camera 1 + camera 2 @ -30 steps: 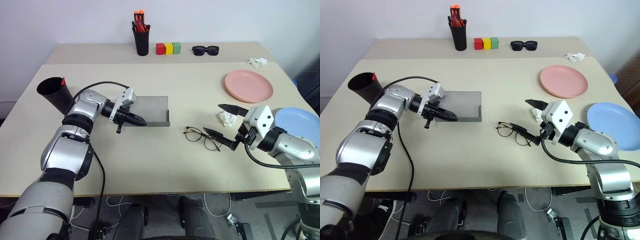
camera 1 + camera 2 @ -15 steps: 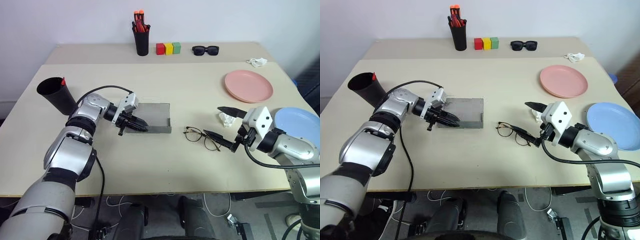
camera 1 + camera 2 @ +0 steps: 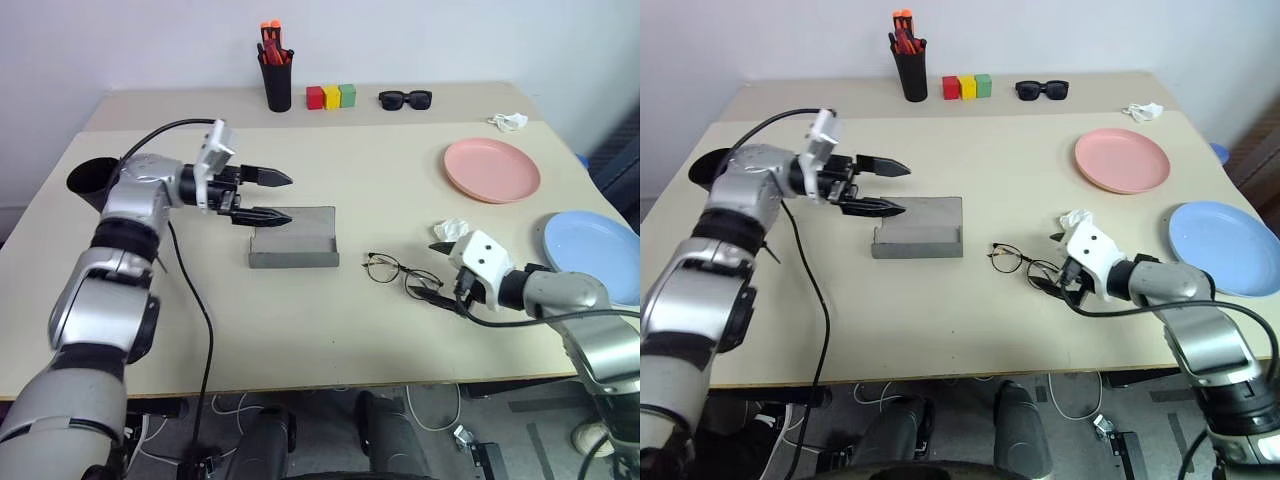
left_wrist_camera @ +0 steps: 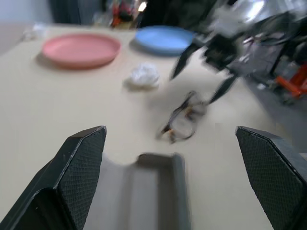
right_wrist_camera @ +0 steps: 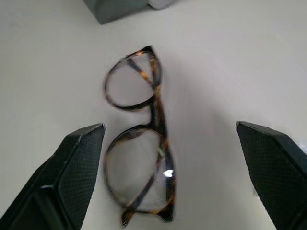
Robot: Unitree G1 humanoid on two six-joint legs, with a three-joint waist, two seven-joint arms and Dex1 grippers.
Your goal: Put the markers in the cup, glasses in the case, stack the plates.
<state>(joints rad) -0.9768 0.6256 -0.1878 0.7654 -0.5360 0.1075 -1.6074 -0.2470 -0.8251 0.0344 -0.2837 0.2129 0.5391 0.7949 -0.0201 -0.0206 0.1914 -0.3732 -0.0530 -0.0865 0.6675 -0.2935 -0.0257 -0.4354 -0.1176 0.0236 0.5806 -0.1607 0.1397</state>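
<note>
Counter (image 3: 330, 330), contents. Case (image 3: 293, 238): grey, open, mid-counter. Glasses (image 3: 402, 273): flat on the counter, right of the case (tortoiseshell frame in the wrist view). Left end effector (image 3: 279, 198): fingers apart, empty, raised above the case's rear edge. Right end effector (image 3: 436, 271): fingers apart, low, straddling the glasses. Pink plate (image 3: 492, 170), blue plate (image 3: 592, 243): separate, right side.
</note>
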